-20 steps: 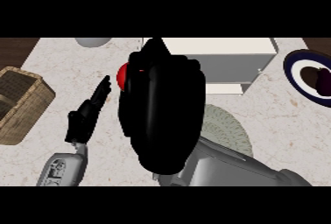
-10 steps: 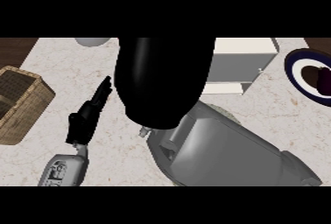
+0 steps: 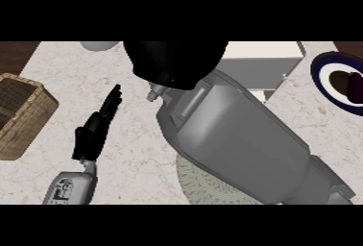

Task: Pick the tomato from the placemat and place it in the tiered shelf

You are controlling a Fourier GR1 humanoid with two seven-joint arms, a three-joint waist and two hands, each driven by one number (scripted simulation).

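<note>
While the right forearm is filling the middle of the head view, the scene is reading as follows.

Right hand: it is showing as a black mass at the upper centre, reaching over the near edge of the tiered shelf; its fingers are hidden, so I cannot tell whether they are curled or straight.

Right forearm: the grey casing is running from the lower right edge up to the hand, covering much of the worktop's centre.

Tomato: it is not showing anywhere; whether the right hand is hiding it, I cannot tell.

Tiered shelf: the white unit is sitting at the upper edge, right of the hand, partly covered by hand and forearm.

Placemat: only a pale, ribbed, rounded piece is peeking out under the forearm at the lower edge.

Left hand: it is resting at the left, fingers straight and pointing up the view, touching nothing.

Wicker basket: it is standing at the left edge, just beside the left hand but apart from it.

Plate: a dark blue plate with a white ring is being cut by the right edge, holding something dark.

Bowl: a pale rounded rim is showing at the upper edge.

Worktop: bare marbled surface is lying open between left hand and right forearm.
</note>
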